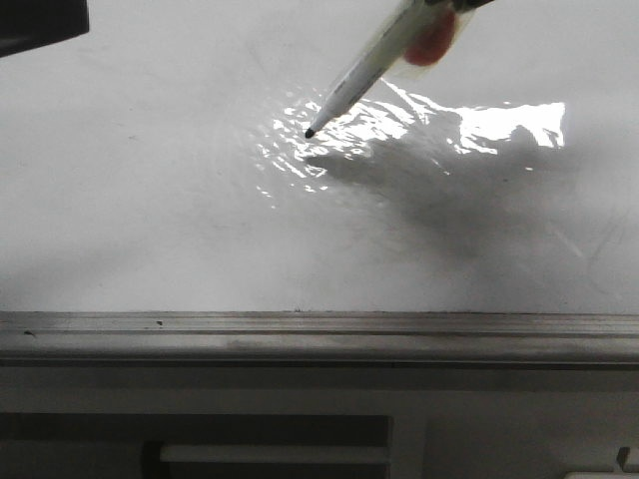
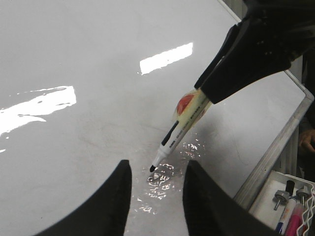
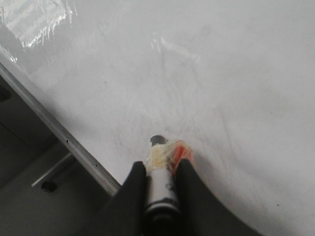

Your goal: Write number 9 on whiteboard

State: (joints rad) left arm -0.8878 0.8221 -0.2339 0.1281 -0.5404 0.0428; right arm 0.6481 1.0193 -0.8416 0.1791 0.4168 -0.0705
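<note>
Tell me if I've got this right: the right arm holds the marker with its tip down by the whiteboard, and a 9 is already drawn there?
Not quite. The right end effector does hold the marker tip-down at the whiteboard, but no 9 is drawn yet; the front view shows only faint smudges and glare.

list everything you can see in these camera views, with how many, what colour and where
whiteboard: one, glossy white with faint grey smudges and glare patches, filling most of each view; no drawn figure visible on it yet.
metal rail: one, grey, along the whiteboard's near edge in the front view.
marker: one, white barrel with dark tip, taped with a red-orange patch, tilted, tip at or just above the board inside the glare.
tray: one, white, beyond the rail, seen from the left wrist.
spare pens: a few, one pink, one blue-tipped, standing in the tray.
right gripper: one, black, shut on the marker.
left gripper: one, black, open, holding nothing, hovering over the board near the marker tip.
</note>
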